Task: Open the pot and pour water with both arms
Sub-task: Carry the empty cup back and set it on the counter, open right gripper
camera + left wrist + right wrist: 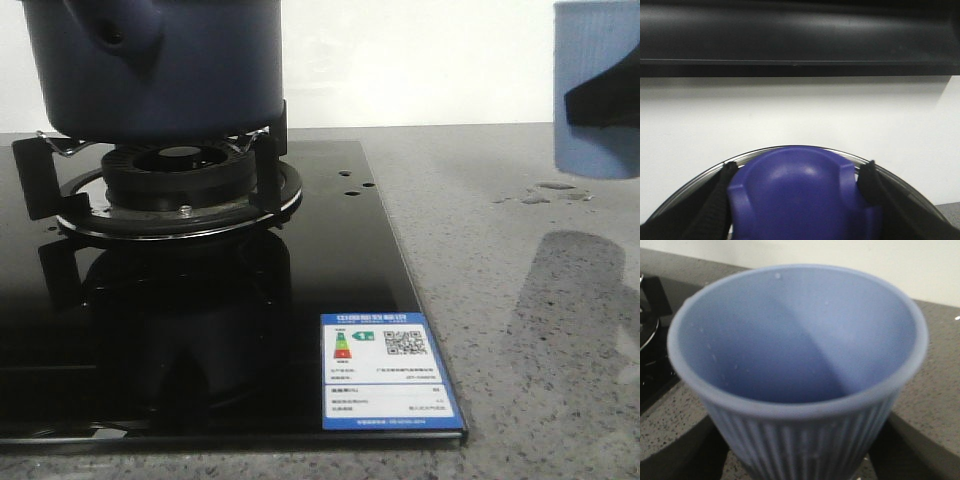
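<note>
The pot (150, 65) sits on the burner (180, 180); left pincer (799, 200) pinches its lid knob (800, 195). Right pincer (800, 460) grips the cup (800, 365) above the surface (520, 330).

I see a blue-bordered energy label (388, 372) with a QR code on the black cooktop (200, 320); its print is too small to read.

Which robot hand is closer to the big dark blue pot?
The left. Its gripper clamps a blue knob, apparently the lid's, though the pot isn't visible there. The right gripper holds the light blue cup over the counter, off to the pot's right.
</note>
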{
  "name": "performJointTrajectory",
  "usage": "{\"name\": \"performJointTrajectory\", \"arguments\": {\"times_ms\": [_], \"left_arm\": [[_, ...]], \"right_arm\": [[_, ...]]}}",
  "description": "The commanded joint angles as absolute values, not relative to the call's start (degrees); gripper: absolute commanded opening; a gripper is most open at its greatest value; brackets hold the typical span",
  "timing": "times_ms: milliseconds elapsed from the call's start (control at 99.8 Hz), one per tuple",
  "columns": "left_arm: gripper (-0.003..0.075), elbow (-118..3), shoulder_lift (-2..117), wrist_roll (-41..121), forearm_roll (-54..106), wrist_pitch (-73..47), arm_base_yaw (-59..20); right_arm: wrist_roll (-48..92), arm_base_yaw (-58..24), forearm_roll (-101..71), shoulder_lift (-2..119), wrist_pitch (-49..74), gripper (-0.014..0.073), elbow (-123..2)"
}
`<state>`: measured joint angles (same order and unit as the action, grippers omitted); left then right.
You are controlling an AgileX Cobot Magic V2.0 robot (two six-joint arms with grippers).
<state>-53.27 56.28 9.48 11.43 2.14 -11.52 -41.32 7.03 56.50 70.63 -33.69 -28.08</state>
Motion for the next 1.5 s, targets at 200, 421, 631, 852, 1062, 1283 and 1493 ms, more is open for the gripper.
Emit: {"name": "performJointTrajectory", "arguments": {"times_ms": [200,421,631,852,1062,1283,1493], "left_arm": [[0.0373,-55.14,55.00,9.26,11.61,8.20,-11.38],[0.0373,-55.14,55.00,9.26,11.61,8.20,-11.38],[0.0373,-55.14,55.00,9.26,11.61,8.20,-11.38],[0.0373,-55.14,55.00,9.26,11.61,8.20,-11.38],[0.0373,-55.14,55.00,9.26,11.61,8.20,-11.38],[0.0373,-55.14,55.00,9.26,11.61,8.20,-11.38],[0.0373,-55.14,55.00,9.26,11.61,8.20,-11.38]], "right_arm": [[-37.94,7.51,53.09,75.48,-41.93,0.0314,-29.45],[-36.49,7.51,53.09,76.39,-42.24,0.0314,-29.45],[-36.49,7.51,53.09,76.39,-40.72,0.0314,-29.45],[-36.49,7.51,53.09,76.39,-38.83,0.0358,-29.45],[-36.86,7.51,53.09,76.29,-38.97,0.0610,-29.45],[-39.28,7.51,53.30,73.73,-38.65,0.0611,-28.61],[-39.39,7.51,53.50,68.38,-34.11,0.0610,-26.22]]}}
